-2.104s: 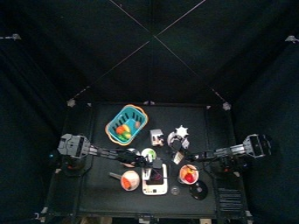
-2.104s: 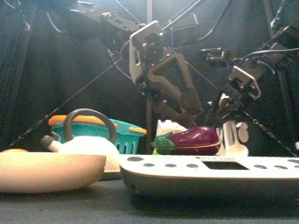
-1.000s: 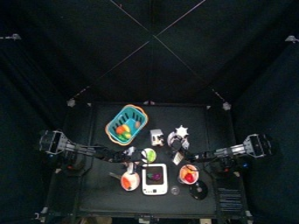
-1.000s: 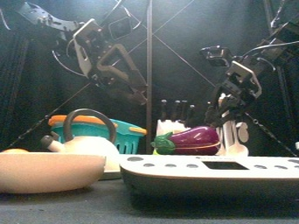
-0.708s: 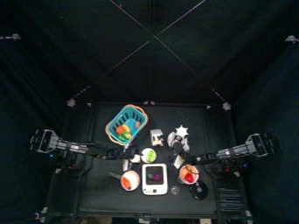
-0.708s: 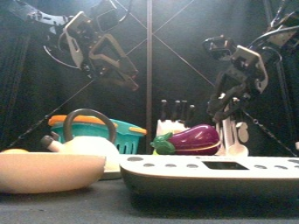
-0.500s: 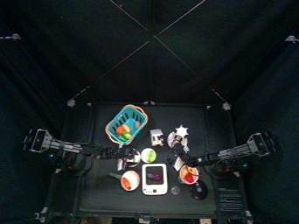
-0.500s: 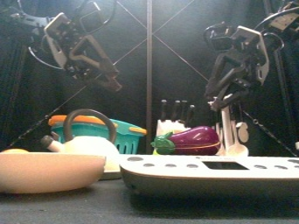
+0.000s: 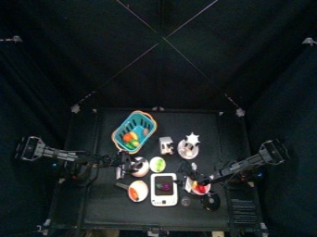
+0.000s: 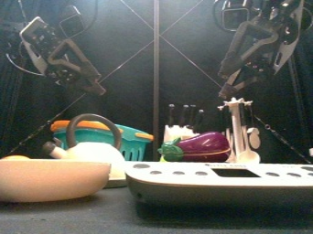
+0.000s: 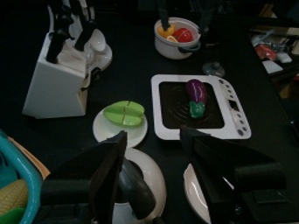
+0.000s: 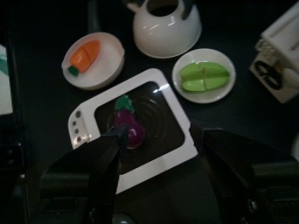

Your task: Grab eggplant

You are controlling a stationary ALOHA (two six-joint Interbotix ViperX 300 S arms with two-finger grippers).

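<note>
The approach is in hand, and nothing is gripped yet. The eggplant (image 12: 128, 129) is seen lying on the dark top of a white toy induction cooker, near the front of the desk (image 11: 271, 105). It is a glossy purple, plump oblong with a green cap at one end, probably smooth and a little slippery.

The right claw (image 12: 163, 175) is held above the cooker with its jaws spread wide and empty, the eggplant lying just beyond and between them in the right wrist view. The left claw (image 11: 155, 179) is seen raised over a white kettle (image 11: 131, 179), jaws apart and empty, well away from the eggplant.

For the next move, a straight descent of the right claw is called for, with the jaws set across the eggplant's short width before being closed on its thicker middle. The cooker's hard, flat surface should be approached gently.
</note>
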